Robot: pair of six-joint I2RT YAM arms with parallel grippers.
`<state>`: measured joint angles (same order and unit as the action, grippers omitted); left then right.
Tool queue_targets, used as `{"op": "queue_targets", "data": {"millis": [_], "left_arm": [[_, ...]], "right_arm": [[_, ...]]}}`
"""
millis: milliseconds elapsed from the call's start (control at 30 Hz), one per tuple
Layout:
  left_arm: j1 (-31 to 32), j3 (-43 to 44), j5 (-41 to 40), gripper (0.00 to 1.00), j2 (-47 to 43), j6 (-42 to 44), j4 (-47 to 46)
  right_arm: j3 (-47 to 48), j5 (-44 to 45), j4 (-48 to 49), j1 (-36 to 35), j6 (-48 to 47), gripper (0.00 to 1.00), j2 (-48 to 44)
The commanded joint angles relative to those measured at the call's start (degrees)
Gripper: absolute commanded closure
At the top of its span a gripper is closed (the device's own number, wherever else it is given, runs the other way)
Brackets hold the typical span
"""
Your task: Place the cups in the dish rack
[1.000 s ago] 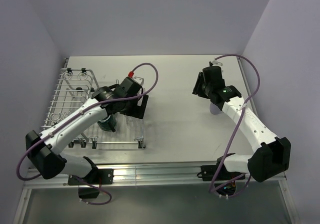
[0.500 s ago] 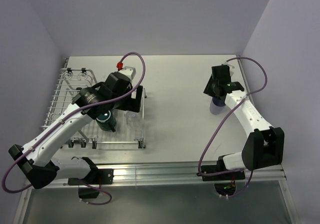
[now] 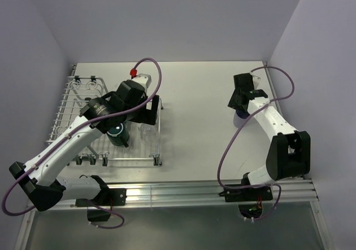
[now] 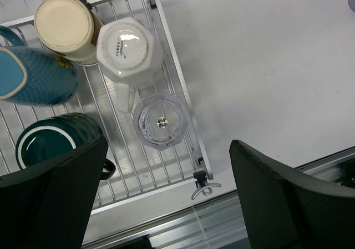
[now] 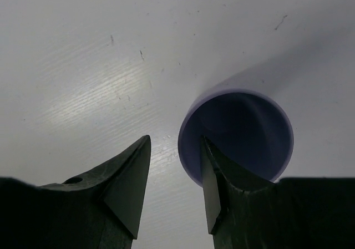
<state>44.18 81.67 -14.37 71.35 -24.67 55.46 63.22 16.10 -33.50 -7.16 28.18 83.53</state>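
Your right gripper (image 5: 175,141) is straddling the lavender cup (image 5: 238,132) rim, fingers apart. Your left gripper (image 4: 169,143) is hovering, spread wide, over the glass (image 4: 162,121) at frame centre in the rack (image 4: 176,66).

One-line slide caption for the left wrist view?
Open left gripper over dish rack loaded with clear tumbler, white mug, blue mug, teal mug, tan-bottomed cup.

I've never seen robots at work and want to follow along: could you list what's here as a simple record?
In the dish rack: clear glass tumbler, white mug, brown cup, light blue mug, dark teal mug
On the table: lavender cup
Left gripper: open, above the dish rack
Right gripper: open, at the lavender cup's rim
Left to load: one cup
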Motion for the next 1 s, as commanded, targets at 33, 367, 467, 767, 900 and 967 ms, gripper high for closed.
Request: {"op": "queue_targets", "data": {"millis": [33, 367, 467, 767, 900, 967], "left_arm": [[0.29, 1.21, 0.66, 0.01, -0.78, 1.11, -0.97], [0.2, -0.19, 0.83, 0.01, -1.57, 0.59, -1.84], [0.11, -1.24, 1.01, 0.01, -2.44, -0.03, -2.81], [-4.81, -6.69, 19.8, 0.01, -10.52, -0.56, -19.06], [-6.65, -9.07, 28.42, 0.01, -14.31, -2.31, -27.68], [-7.62, -9.07, 30.97, 0.01, -14.66, -2.49, -29.53]], "right_arm": [[0.06, 1.66, 1.67, 0.83, -0.06, 0.52, 2.07], [-0.12, -1.68, 3.17, 0.92, -0.85, 1.0, 6.21], [-0.11, -6.5, 3.43, 0.92, -0.94, 1.0, 4.55], [1.2, -45.51, 16.35, -7.59, 9.42, 1.0, -11.97], [-0.98, -54.31, 26.62, -11.47, 16.36, 1.0, -16.02], [-3.09, -57.91, 35.4, -12.09, 22.07, 1.0, -18.21]]}}
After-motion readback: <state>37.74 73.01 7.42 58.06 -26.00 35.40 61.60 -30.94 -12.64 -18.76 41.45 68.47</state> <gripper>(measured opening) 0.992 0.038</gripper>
